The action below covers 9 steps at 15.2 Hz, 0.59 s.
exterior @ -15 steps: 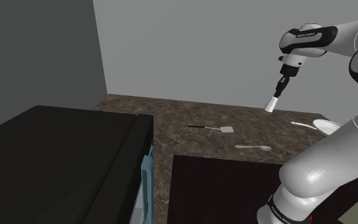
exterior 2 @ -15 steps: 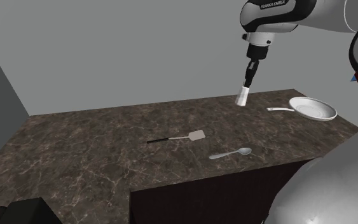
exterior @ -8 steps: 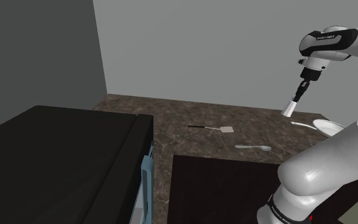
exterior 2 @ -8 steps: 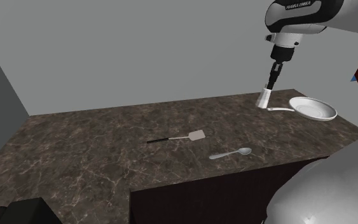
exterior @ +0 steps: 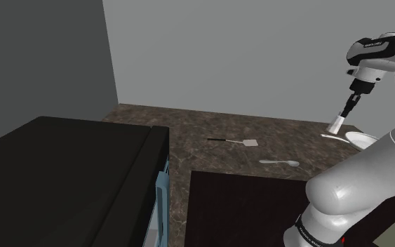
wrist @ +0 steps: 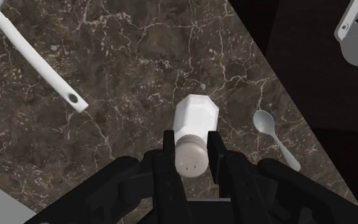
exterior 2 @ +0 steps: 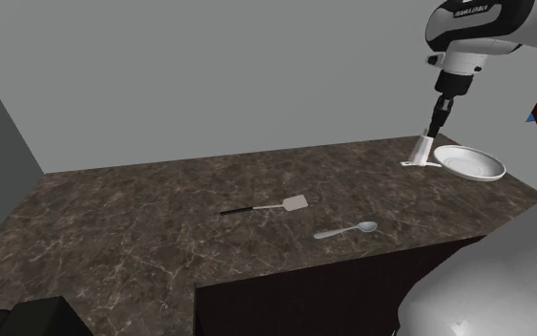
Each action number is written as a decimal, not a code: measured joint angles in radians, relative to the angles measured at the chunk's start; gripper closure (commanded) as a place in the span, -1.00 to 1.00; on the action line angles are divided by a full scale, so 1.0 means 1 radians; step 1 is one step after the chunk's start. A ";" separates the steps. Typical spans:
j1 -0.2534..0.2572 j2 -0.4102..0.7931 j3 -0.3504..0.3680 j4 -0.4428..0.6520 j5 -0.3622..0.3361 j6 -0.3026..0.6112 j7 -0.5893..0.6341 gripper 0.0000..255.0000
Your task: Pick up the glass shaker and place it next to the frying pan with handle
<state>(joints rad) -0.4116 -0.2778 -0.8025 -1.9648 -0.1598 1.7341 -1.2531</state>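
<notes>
Grips a white, faceted shaker with a rounded, perforated cap [wrist: 194, 121] in the all-black two-finger gripper [wrist: 192, 149]. Clamps both black fingers [wrist: 169, 146] on the cap end, one on each side, leaving the faceted body pointing away from the hand toward the dark brown, white-veined marble countertop [wrist: 126, 57]. Hangs low over the far corner of that countertop in the second exterior view, tilted a little, with the base just beside the long white handle [wrist: 41, 62] of a round white frying pan [exterior 2: 474, 164]. Cannot tell whether the base touches the stone. Sits on the handle's side of the pan, toward the second exterior view's left of the bowl. Lies between pan handle and spoon in the wrist view, touching neither. Reaches down from the white arm with dark joints [exterior: 357, 196] at the upper right of both outer views.

Elsewhere on the countertop: a slim spatula with a black handle and pale blade [exterior 2: 274, 205], flat near the middle; a small pale grey spoon [exterior 2: 349, 230] closer to the near edge, well apart from the shaker. At the shoulder view's left, a large black box-shaped appliance [exterior: 62, 175] with a pale blue strip along its side; behind, plain grey walls [exterior: 210, 49].
</notes>
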 measured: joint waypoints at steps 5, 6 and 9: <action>-0.004 0.001 -0.011 -0.063 -0.004 0.064 -0.005 1.00; -0.005 0.002 -0.013 -0.076 -0.004 0.077 -0.005 1.00; -0.005 0.010 -0.021 -0.109 -0.002 0.117 -0.008 1.00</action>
<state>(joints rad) -0.4161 -0.2680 -0.8235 -2.0742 -0.1621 1.8516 -1.2615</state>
